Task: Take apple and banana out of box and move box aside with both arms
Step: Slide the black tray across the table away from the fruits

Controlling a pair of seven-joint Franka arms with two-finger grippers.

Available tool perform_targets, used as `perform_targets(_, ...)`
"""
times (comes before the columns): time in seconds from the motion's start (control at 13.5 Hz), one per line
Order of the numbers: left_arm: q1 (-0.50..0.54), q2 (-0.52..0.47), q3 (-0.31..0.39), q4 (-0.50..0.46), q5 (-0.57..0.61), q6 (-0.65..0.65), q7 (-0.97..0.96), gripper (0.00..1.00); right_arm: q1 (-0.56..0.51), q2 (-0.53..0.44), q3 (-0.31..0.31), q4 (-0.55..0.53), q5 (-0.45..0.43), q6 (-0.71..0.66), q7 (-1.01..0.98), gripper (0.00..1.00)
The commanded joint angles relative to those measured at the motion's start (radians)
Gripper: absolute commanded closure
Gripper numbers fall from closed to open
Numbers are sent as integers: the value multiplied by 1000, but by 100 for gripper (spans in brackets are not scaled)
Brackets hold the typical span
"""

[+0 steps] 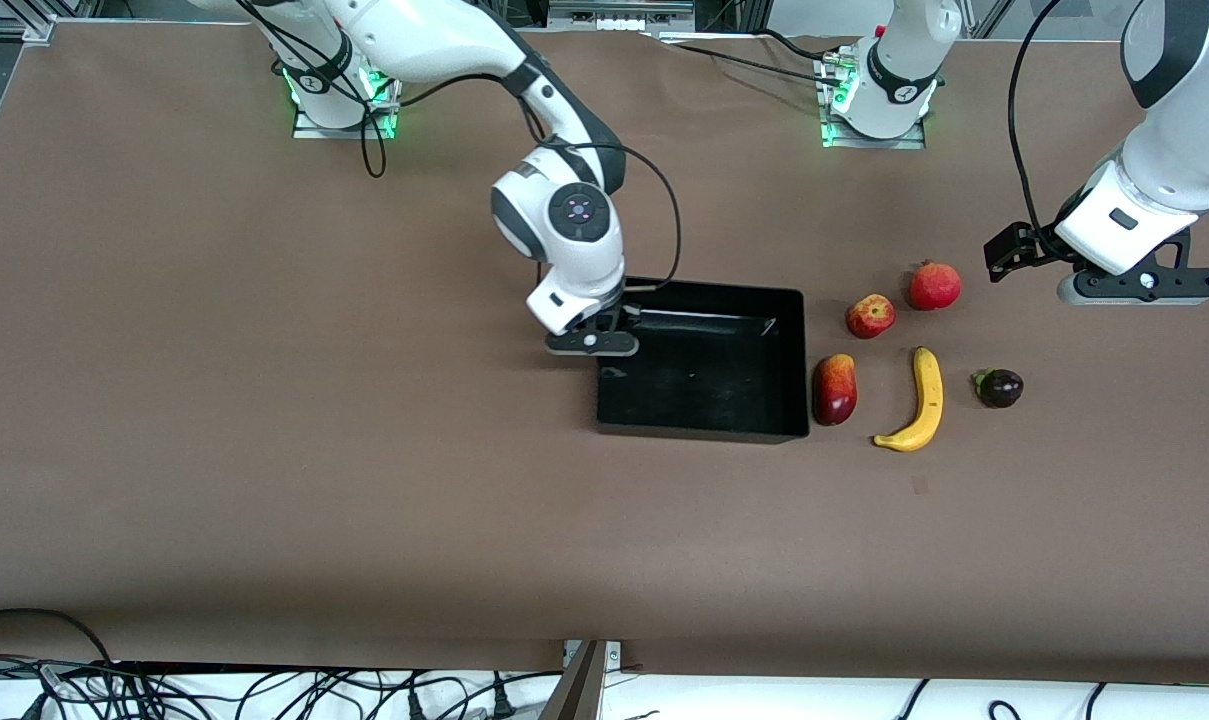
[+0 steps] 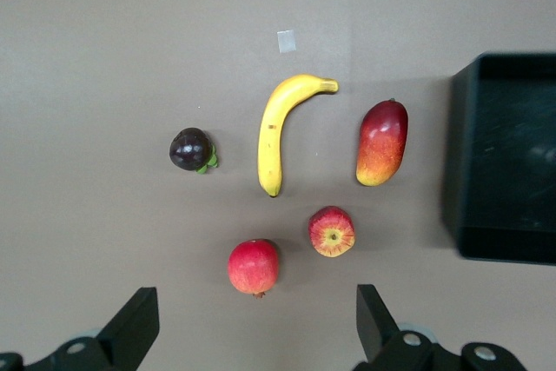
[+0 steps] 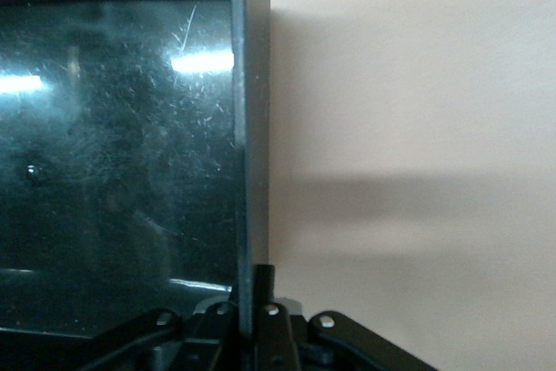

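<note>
The black box (image 1: 704, 432) lies mid-table. My right gripper (image 1: 592, 345) is shut on the box's wall (image 3: 248, 128) at the right arm's end, one finger on each face of it (image 3: 252, 288). Toward the left arm's end lie the fruits: a yellow banana (image 1: 922, 400) (image 2: 282, 128), a small red-yellow apple (image 1: 870, 316) (image 2: 332, 231), a red mango (image 1: 835, 389) (image 2: 382, 142), a red pomegranate (image 1: 934, 286) (image 2: 254, 267) and a dark purple fruit (image 1: 1000, 388) (image 2: 191, 149). My left gripper (image 1: 1134, 288) (image 2: 254, 310) hangs open and empty above the table beside the pomegranate.
A small square mark (image 1: 919, 485) (image 2: 286, 41) sits on the brown table nearer the front camera than the banana. Loose cables (image 1: 264, 690) lie along the table's front edge. The arm bases (image 1: 874, 110) stand along the table's robot edge.
</note>
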Motion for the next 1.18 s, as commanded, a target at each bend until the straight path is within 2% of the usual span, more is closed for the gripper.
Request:
perform_targets(0.0,4,5,-6,21,7,-19,9,0,-138,-133,9,-19,4,-146,-207,100)
perform_targets(0.3,4,10,-6,23,7,-19,9,0,-342,-219,-1,-46,30,-249,-531,100)
perform_targets(0.52,4,10,-6,23,5,-20,9,0,-498,-285,-11,-164,53,-235,-734,100)
perform_targets(0.59,4,9,-6,23,5,-22,9,0,-541,-314,-14,-219,85,-212,-798,100)
perform_targets(0.74,3,8,-6,23,5,-25,6,0,-595,-359,-53,-348,94,-131,-907,100)
perform_targets(0.89,3,10,-6,23,5,-23,6,0,-608,-385,-114,-485,96,5,-993,100)
perform_targets(1.11,4,8,-6,23,5,-25,11,0,-609,-397,-186,-663,120,176,-1008,100)
